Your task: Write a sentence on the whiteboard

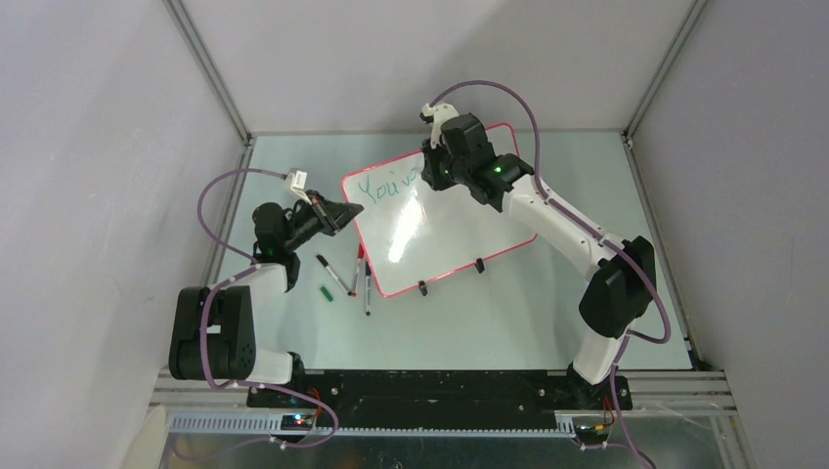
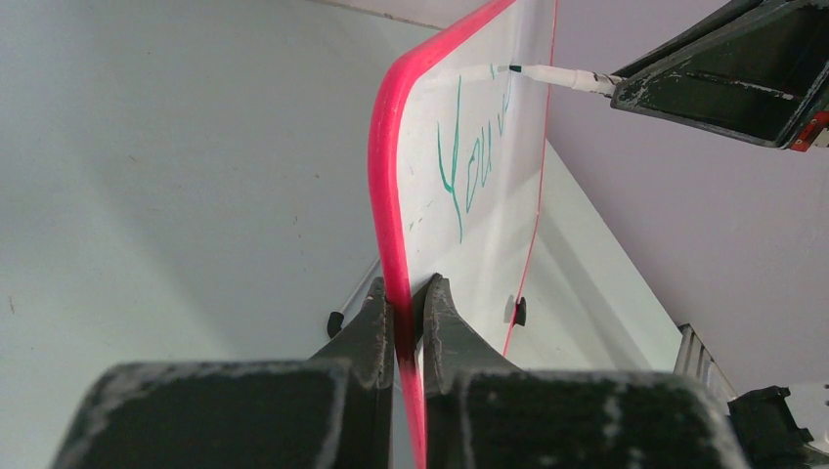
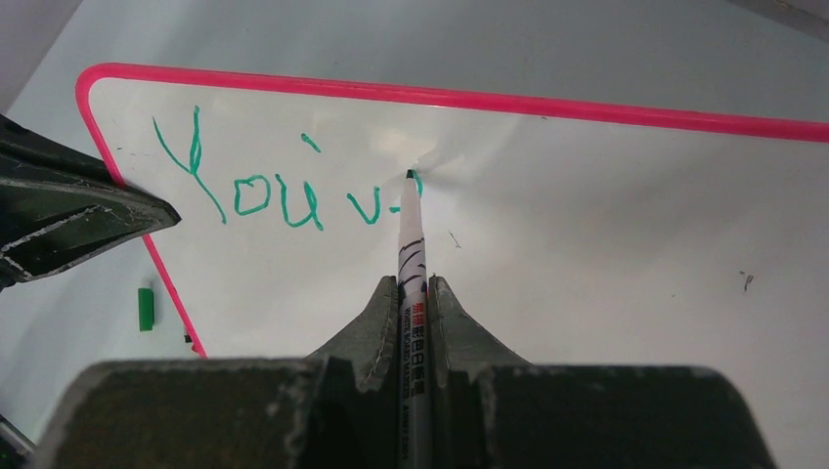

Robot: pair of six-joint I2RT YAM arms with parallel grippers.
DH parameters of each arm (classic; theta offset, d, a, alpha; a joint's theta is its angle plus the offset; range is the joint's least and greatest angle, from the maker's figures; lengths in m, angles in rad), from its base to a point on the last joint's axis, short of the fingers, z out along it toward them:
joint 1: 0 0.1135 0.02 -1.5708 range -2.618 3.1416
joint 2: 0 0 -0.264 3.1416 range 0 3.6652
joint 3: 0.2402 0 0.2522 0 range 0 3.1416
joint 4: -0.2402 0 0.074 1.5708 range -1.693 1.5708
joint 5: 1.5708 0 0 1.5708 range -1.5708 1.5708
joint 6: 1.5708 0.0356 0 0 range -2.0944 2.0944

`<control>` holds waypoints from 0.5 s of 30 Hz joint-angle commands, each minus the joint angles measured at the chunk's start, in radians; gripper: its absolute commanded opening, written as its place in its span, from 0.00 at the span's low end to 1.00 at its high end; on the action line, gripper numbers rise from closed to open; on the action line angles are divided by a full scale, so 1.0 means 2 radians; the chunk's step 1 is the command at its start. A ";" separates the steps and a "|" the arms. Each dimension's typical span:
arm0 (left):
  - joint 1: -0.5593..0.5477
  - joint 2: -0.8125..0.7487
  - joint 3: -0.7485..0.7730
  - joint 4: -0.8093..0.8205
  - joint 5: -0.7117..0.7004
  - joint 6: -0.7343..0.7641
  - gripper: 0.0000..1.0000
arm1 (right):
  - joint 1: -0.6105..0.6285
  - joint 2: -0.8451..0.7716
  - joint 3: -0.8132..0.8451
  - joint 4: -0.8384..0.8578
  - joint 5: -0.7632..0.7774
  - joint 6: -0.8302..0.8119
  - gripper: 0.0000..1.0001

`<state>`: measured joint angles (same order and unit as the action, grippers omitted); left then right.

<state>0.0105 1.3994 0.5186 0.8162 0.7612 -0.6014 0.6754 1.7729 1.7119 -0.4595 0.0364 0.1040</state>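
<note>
Pens [image 1: 342,277] lie spare on the counter [image 1: 508,322] near the arms, a green cap [image 1: 327,293] beside them. Just beyond, the left tool [image 2: 409,303] pinches the whiteboard [image 1: 450,234] by its pink left rim, the board propped up aslant above the counter. Farther out, the right tool [image 3: 414,288] is clamped on a marker [image 3: 411,234], its tip at the surface. The sentence [image 3: 283,191] so far reads only "You", then a "v" and a fresh stroke; most of the writing appears still to come.
</note>
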 commanded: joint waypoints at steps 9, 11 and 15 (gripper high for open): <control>-0.007 0.018 -0.014 -0.068 -0.054 0.095 0.00 | 0.009 -0.005 -0.002 -0.010 -0.007 -0.005 0.00; -0.007 0.018 -0.014 -0.068 -0.054 0.095 0.00 | 0.009 -0.007 -0.007 -0.010 -0.010 -0.005 0.00; -0.007 0.017 -0.014 -0.068 -0.054 0.095 0.00 | 0.009 -0.012 -0.014 -0.012 -0.011 -0.007 0.00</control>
<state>0.0105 1.3994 0.5186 0.8158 0.7609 -0.6014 0.6891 1.7729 1.6993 -0.4732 0.0227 0.1032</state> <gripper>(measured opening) 0.069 0.133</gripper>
